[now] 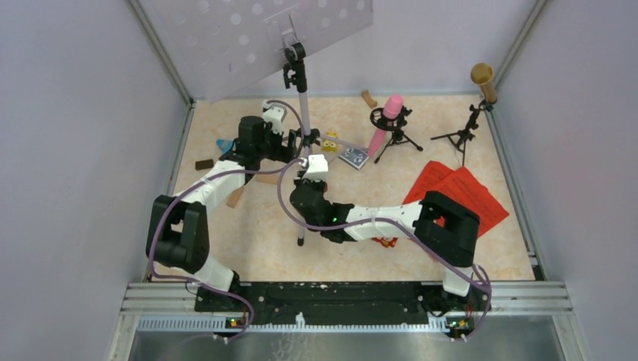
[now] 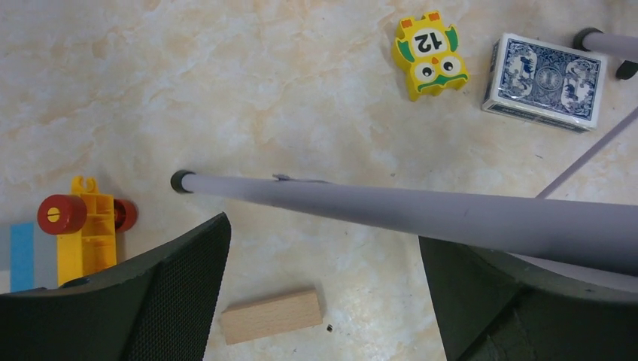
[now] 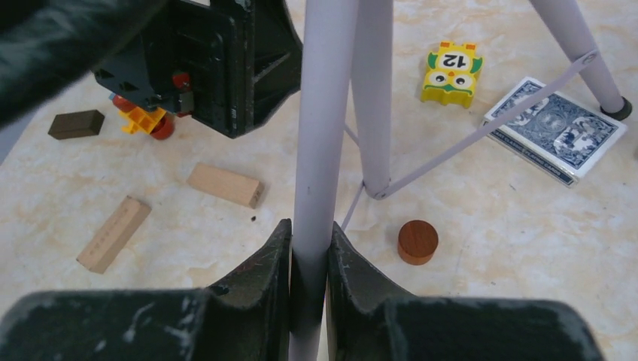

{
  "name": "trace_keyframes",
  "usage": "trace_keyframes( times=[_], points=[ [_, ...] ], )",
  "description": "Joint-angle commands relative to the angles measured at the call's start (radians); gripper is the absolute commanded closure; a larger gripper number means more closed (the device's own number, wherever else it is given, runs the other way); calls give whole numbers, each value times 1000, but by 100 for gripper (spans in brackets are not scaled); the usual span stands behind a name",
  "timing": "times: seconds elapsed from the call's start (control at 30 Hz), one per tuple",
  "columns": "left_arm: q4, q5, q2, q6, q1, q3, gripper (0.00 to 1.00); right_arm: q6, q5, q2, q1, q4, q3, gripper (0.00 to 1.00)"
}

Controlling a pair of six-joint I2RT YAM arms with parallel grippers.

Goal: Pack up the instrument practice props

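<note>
Both arms at music stand (image 1: 303,113): right tool (image 3: 308,235) clamped on tripod leg (image 3: 322,113); left tool (image 2: 323,233) apart, beside second leg (image 2: 391,210).

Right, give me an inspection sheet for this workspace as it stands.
Surface: marbled beige table.
Job's things: grey perforated tray up on its silver pole; pink microphone and gold microphone mounted on black tripods; red pages flat at right.
Clutter: card deck, owl block, wooden blocks, brown disc, red-yellow toy.
Hands: right hand shut on a stand leg; left hand open, near another leg.
Cables: purple leads loop along both arms.
Surroundings: plain grey walls; metal rail at near edge.
</note>
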Motion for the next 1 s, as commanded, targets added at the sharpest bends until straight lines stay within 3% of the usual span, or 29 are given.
trace_keyframes(
  times=[0.0, 0.13, 0.3, 0.53, 0.77, 0.83, 0.97],
  points=[
    [43, 145, -4, 47, -67, 35, 1, 24, -306, 26, 150, 88, 103, 91],
    [17, 40, -68, 26, -66, 11, 1, -22, -291, -54, 145, 105, 11, 73],
    [1, -44, -176, -31, -61, -46, 1, -62, -386, -225, 105, 130, -173, 34],
    [-52, -102, -371, -112, -60, -161, 1, -112, -641, -479, 21, 112, -365, 30],
    [-140, -127, -554, -193, -60, -252, 1, -64, -696, -662, -130, 31, -461, 31],
    [-156, -85, -620, -202, -60, -286, 1, -7, -708, -691, -189, -44, -454, 31],
    [-122, 128, -746, -170, -61, -360, 1, 101, -830, -702, -313, -172, -413, 35]
  ],
)
